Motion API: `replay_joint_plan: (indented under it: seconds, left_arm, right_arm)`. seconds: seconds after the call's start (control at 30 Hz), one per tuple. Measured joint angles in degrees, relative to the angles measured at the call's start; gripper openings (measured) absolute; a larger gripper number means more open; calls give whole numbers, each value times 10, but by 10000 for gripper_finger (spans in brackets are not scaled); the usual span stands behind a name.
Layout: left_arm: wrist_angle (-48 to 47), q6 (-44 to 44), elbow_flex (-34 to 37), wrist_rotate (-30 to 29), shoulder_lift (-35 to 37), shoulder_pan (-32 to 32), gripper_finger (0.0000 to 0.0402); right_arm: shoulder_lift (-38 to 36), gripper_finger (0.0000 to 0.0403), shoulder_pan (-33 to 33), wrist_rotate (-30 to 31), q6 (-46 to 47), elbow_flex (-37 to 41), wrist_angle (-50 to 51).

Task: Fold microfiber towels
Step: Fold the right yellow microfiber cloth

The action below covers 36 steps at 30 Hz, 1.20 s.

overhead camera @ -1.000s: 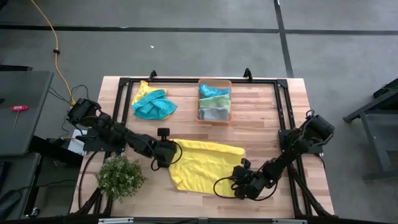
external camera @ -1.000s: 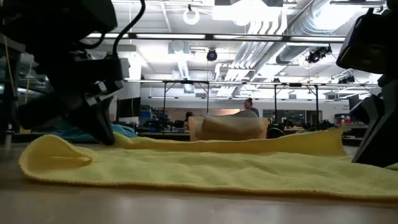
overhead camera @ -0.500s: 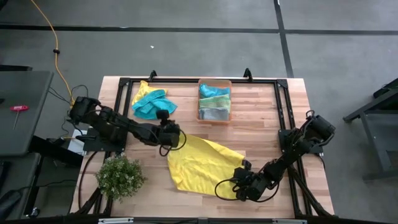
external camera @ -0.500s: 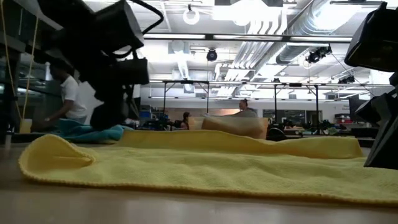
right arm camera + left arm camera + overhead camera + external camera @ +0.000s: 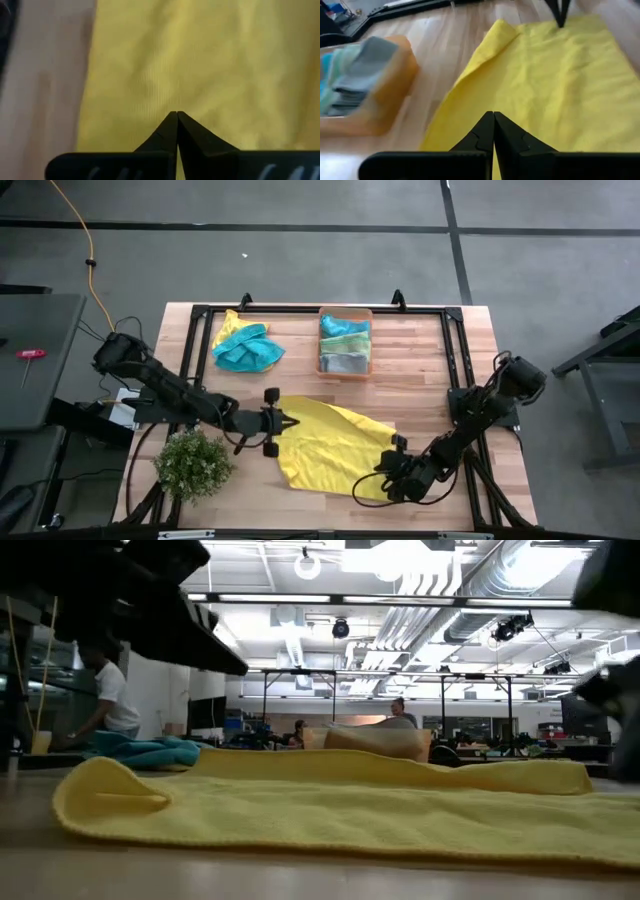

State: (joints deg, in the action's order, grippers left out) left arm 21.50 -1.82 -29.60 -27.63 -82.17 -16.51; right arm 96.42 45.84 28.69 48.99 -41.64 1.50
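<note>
Looking level across the wooden worktop (image 5: pixel 300 880), I get the yellow microfiber towel (image 5: pixel 330 810) filling the near ground, its one corner curled over into a rounded lip, its weave fine and looped. Dark arm parts crowd both upper corners of that view, too close for me to tell which piece is which. From above, this soft square cloth lies spread but skewed in the near half of the worktop, one corner pulled toward the left gripper (image 5: pixel 285 423), the opposite part lying flat under the right arm.

My left gripper hangs just at the towel's edge with its jaws clenched tip to tip on nothing; its wrist camera shows the two dark fingers (image 5: pixel 485 135) meeting above the yellow cloth. My right gripper (image 5: pixel 378 471) sits over the near right part of the towel, jaws likewise pressed together and empty in its wrist view; whether the tips touch the fabric I cannot tell.

Beside the near left corner stands the small bushy green plant (image 5: pixel 192 463). Farther back, a crumpled teal-blue towel (image 5: pixel 248 348) lies over a scrap of another yellow one. To its right the orange translucent plastic bin (image 5: pixel 345 340) holds folded teal, light green and grey towels (image 5: pixel 345 346); in the left wrist view it is blurred. Beyond the worktop, a person in a white shirt (image 5: pixel 108 700) is partly cut off by the arm.
</note>
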Motion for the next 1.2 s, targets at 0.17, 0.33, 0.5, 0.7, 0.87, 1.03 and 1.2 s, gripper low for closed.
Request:
replay_joint_plan:
  seconds: [0.17,0.33,0.5,0.7,0.87,1.03,1.2]
  left_arm:
    - [103,-32,26,-2,-50,-11,0]
    - [151,-58,26,24,-119,-11,0]
    - [186,-85,17,35,-192,-15,0]
    - [189,-86,-12,32,-256,-16,0]
    - [195,-87,-32,26,-281,-16,0]
    - [191,-85,-40,27,-283,-16,0]
    - [190,-85,-39,28,-283,-15,0]
  right_arm:
    - [-16,0,-31,42,3,-1,42]
    - [-7,0,-86,37,-13,-1,42]
    - [1,0,-130,41,-54,-1,41]
    - [1,0,-164,38,-75,-2,65]
    - [1,0,-190,62,-62,-2,160]
    - [-5,0,-211,135,-44,-3,274]
    - [-44,0,-219,206,-3,-3,371]
